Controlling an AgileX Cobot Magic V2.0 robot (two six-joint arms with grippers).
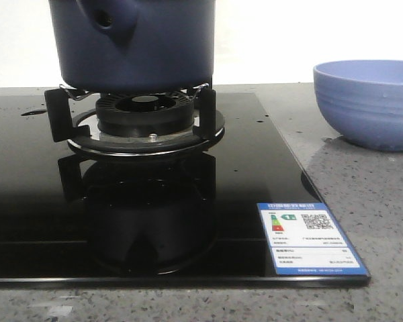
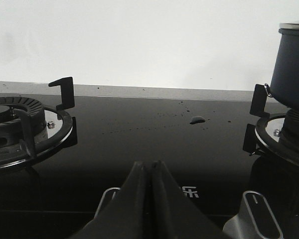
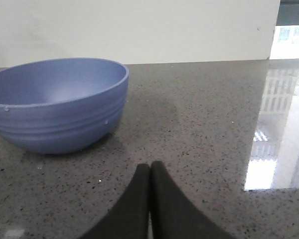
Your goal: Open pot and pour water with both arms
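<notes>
The pot (image 1: 138, 43) looks smooth, matt dark enamel. The cooktop (image 1: 47, 201) is glossy black glass. The desk (image 3: 199, 124) is polished speckled stone; the bowl (image 3: 57, 107) is satin-smooth and ribbed.

Navy pot (image 1: 154, 47), periwinkle ribbed bowl (image 1: 369, 100), black hob (image 1: 27, 201).

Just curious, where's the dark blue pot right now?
In the front view, the pot sits on the stove's burner stand, left of the light blue bowl.

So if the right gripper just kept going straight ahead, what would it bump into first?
Probably nothing soon. The shut right gripper points over bare speckled grey stone countertop toward the white wall. The periwinkle-blue ribbed bowl sits off to one side, likely missed.
</notes>
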